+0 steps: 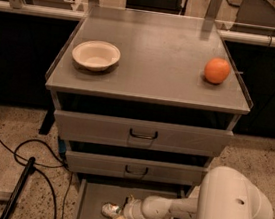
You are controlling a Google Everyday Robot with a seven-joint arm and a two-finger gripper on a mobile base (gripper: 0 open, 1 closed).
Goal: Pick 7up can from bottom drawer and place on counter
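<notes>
Camera view: gripper [120, 212] low inside the bottom drawer [94, 202], jaws apparently spread, one beyond and one nearer than the can [109, 209], which rests on the drawer floor at the gripper's tip and is judged not yet held. For a sound grasp, ease forward until the can sits deep between the jaws, close squarely across its dented body, then lift clear of the drawer above before carrying it to the counter [154, 58], setting it down between bowl [95, 55] and orange [217, 70]
</notes>
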